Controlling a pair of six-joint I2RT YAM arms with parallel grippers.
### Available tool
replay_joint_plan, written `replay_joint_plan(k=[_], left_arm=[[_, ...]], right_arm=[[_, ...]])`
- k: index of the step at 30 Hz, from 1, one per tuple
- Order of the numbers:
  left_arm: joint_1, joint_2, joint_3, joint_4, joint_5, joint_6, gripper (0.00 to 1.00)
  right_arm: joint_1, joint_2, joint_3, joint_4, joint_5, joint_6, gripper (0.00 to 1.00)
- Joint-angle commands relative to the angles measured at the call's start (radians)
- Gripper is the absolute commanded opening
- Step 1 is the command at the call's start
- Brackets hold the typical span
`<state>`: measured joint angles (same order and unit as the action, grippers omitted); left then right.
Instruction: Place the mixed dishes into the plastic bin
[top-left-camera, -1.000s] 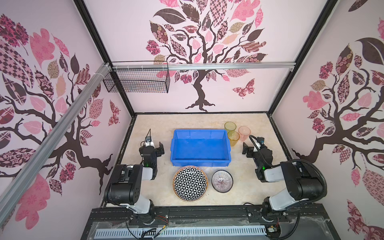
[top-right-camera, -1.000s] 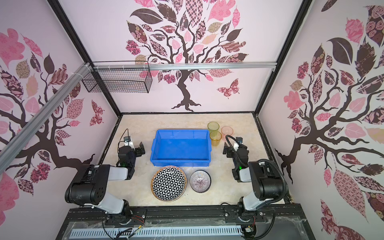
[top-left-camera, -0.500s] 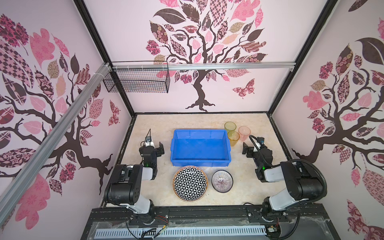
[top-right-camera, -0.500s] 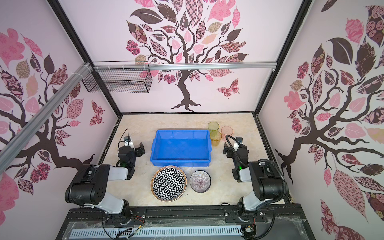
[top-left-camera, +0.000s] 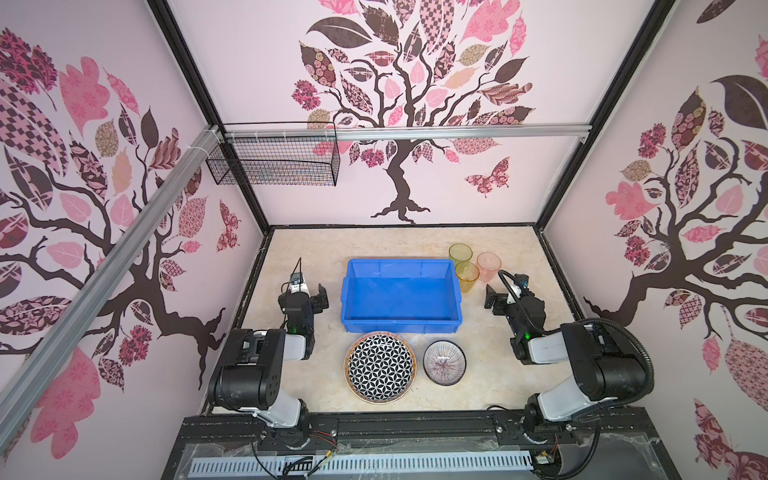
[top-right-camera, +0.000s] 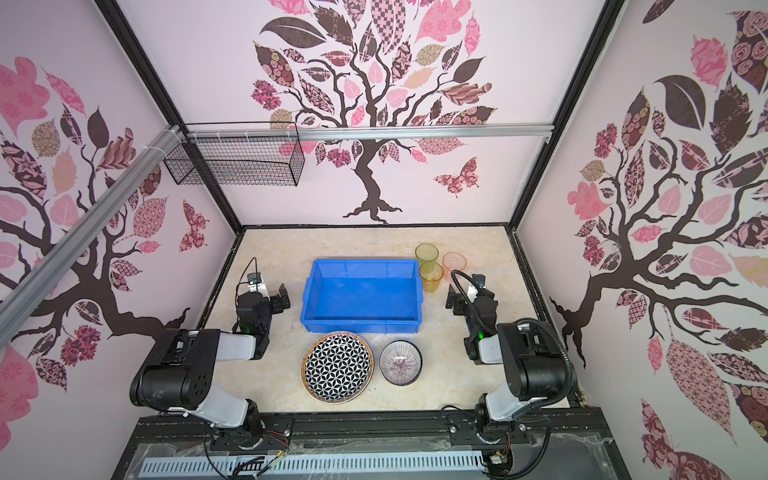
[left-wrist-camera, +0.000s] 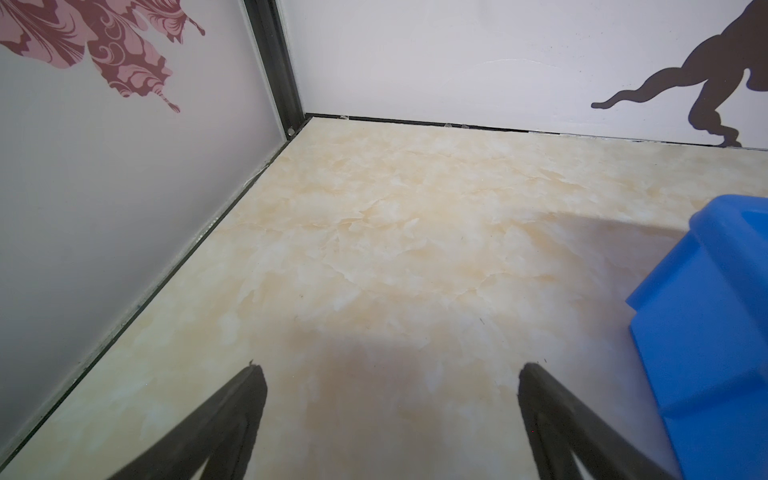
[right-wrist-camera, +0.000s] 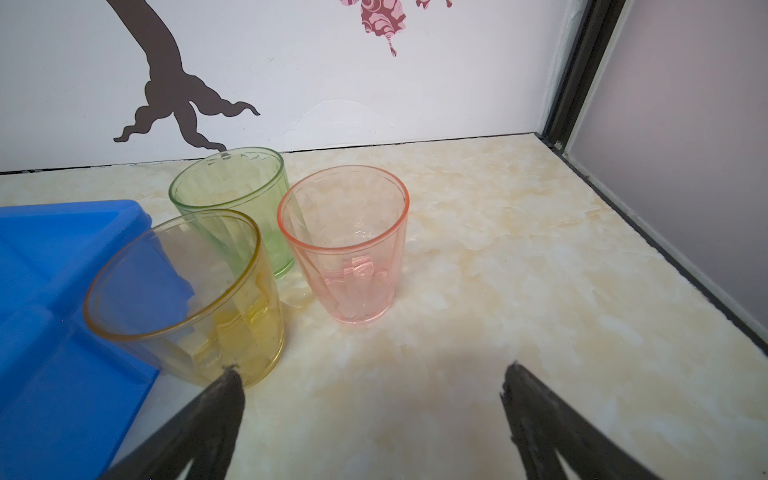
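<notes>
- Far left: the left gripper (left-wrist-camera: 390, 368) hangs low over the marbled tabletop (top-left-camera: 316, 249), jaws spread wide and gripping nothing, just beside the bin's left wall.
- Centre: the blue bin (top-left-camera: 399, 261) sits square in the middle of the table, and only its blue floor shows inside in both top views.
- Just in front of the bin's near wall lies the black-and-white geometric plate (top-left-camera: 381, 366), flat on the table and outside the bin.
- To its right, close by, is the purple-striped bowl (top-left-camera: 444, 362), upright and also outside the bin.
- At the bin's far right corner three cups stand upright in a tight cluster: the green cup (right-wrist-camera: 232, 199) farthest back, the yellow cup (right-wrist-camera: 183, 299) just beside the bin's wall, and the pink cup (right-wrist-camera: 345, 245) to the right.
- Far right: the right gripper (right-wrist-camera: 370, 370) faces the cups with its jaws wide apart, grasping nothing. One fingertip (right-wrist-camera: 226, 386) is right at the yellow cup's base, though I can't tell whether it touches.
</notes>
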<state>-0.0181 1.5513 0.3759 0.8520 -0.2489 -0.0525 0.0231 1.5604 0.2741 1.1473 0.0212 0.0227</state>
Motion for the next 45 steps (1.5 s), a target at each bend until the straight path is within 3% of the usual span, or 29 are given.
replay_joint_plan(k=[1,10,14,17,20,26,30,37,45], left_arm=[[0.006,0.004,0.003,0.025,0.007,-0.002,0.98],[0.005,0.000,0.006,0.043,-0.003,0.002,0.98],[0.006,-0.111,0.163,-0.342,-0.043,-0.017,0.97],[0.002,-0.128,0.230,-0.464,-0.050,-0.011,0.98],[-0.003,-0.170,0.284,-0.630,-0.109,-0.085,0.98],[-0.023,-0.265,0.381,-0.960,-0.154,-0.246,0.98],[-0.103,-0.326,0.449,-1.149,-0.229,-0.325,0.98],[-0.141,-0.357,0.609,-1.499,-0.187,-0.415,0.95],[-0.152,-0.459,0.650,-1.664,-0.073,-0.430,0.93]], right_arm=[[-0.005,0.003,0.008,0.020,-0.009,0.010,1.00],[-0.005,-0.016,0.000,0.046,0.045,0.031,1.00],[-0.005,-0.072,0.072,-0.162,0.030,0.020,1.00],[-0.002,-0.096,0.074,-0.165,0.060,0.026,1.00],[0.003,-0.163,0.095,-0.252,0.103,0.031,1.00],[0.031,-0.282,0.267,-0.629,0.183,0.070,1.00],[0.107,-0.339,0.364,-0.815,0.195,0.080,1.00],[0.220,-0.449,0.500,-1.124,0.145,0.155,1.00],[0.231,-0.546,0.635,-1.448,-0.112,0.242,0.96]])
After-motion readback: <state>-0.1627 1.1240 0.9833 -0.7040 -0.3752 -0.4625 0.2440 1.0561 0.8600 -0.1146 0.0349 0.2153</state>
